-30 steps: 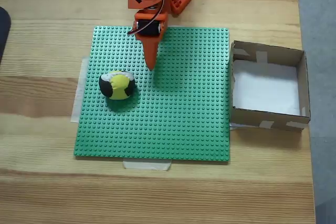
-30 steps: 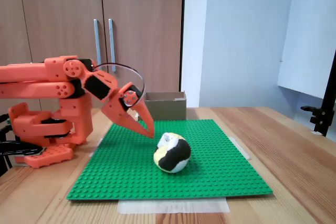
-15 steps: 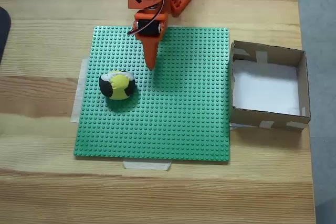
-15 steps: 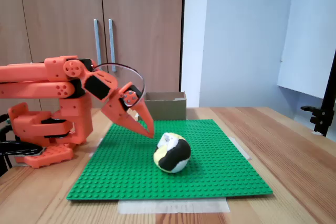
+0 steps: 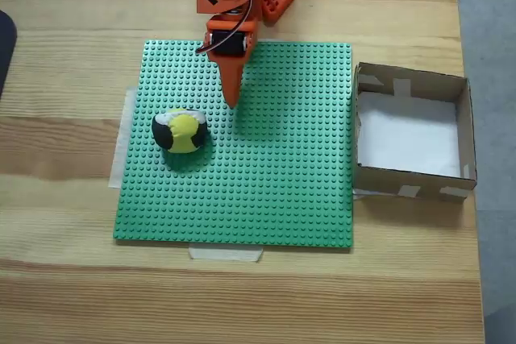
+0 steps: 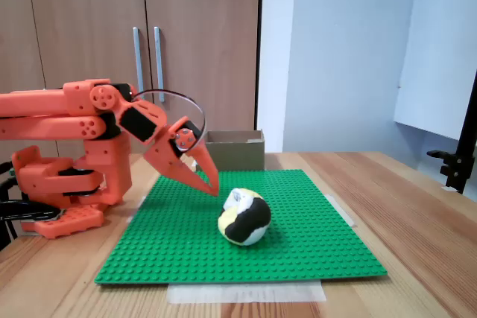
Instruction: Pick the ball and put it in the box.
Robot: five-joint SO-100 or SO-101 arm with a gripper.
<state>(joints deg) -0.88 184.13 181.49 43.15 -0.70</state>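
The ball (image 5: 181, 131), a soft yellow, black and white one, rests on the left part of the green studded baseplate (image 5: 274, 175); it also sits near the plate's middle in the side-on fixed view (image 6: 244, 217). My orange gripper (image 5: 233, 102) hangs shut above the plate, tips pointing down, up and to the right of the ball and apart from it; from the side the gripper (image 6: 213, 187) is left of and behind the ball. The box (image 5: 464, 130), brown cardboard with a white floor, stands off the plate's right edge, and the box (image 6: 234, 148) shows behind the plate from the side.
The arm's orange base (image 6: 67, 184) sits at the table's back edge. Tape strips (image 5: 226, 253) hold the baseplate to the wooden table (image 5: 64, 279). Cupboard doors (image 6: 149, 42) stand behind. A dark stand (image 6: 458, 161) is at the right edge.
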